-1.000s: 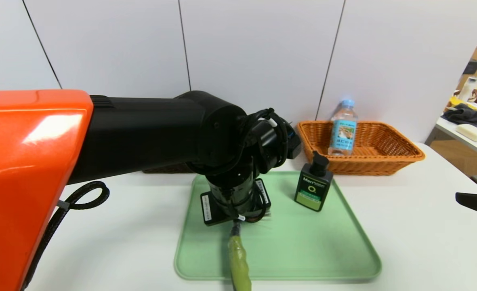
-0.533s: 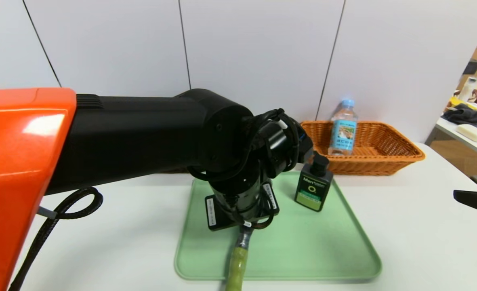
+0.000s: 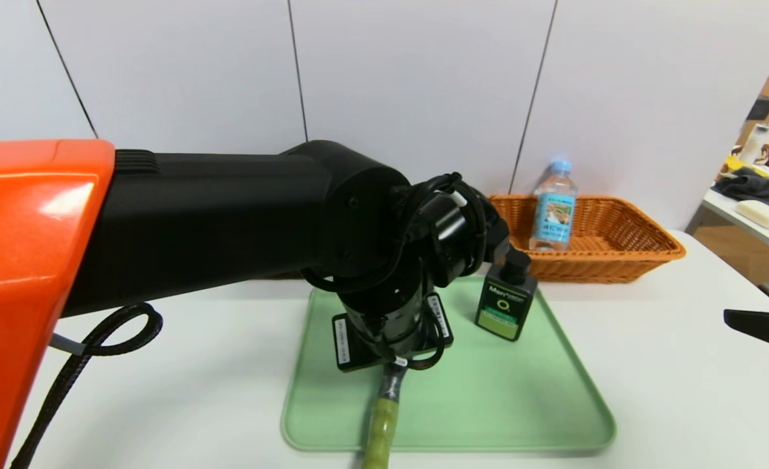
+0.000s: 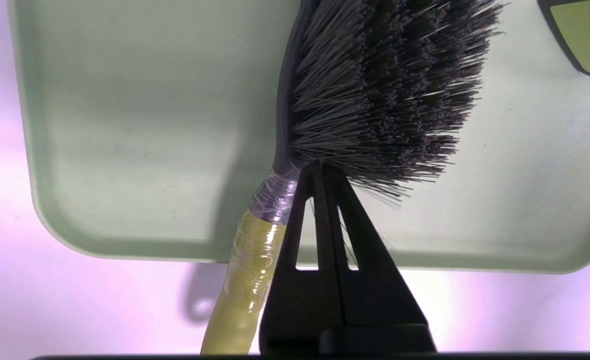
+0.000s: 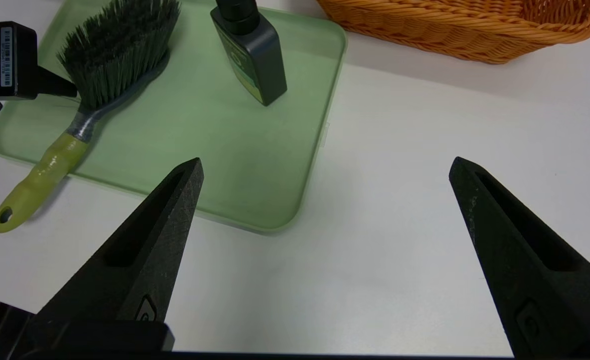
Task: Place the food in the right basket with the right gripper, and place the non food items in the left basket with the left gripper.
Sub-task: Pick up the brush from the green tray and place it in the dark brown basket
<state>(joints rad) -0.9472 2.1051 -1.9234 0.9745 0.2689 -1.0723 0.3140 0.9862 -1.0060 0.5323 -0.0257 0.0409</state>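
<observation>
1. Our left hand (image 4: 319,167) points down over the green tray (image 3: 521,404), its fingers pressed together with no gap, their tips at the neck of the brush (image 4: 374,85), where the bristles meet the handle; whether they pinch any of it we cannot tell.
2. The brush lies on the tray, its olive handle (image 3: 379,433) reaching past the tray's near edge.
3. The black pump bottle (image 3: 505,294) stands upright on the tray's far side, just beside our left wrist.
4. The water bottle (image 3: 553,206) stands upright inside the orange basket (image 3: 631,251), beyond the tray.
5. Our right hand (image 5: 324,170) hangs over the white surface (image 3: 684,391) to the right of the tray, fingers spread wide and holding nothing.
</observation>
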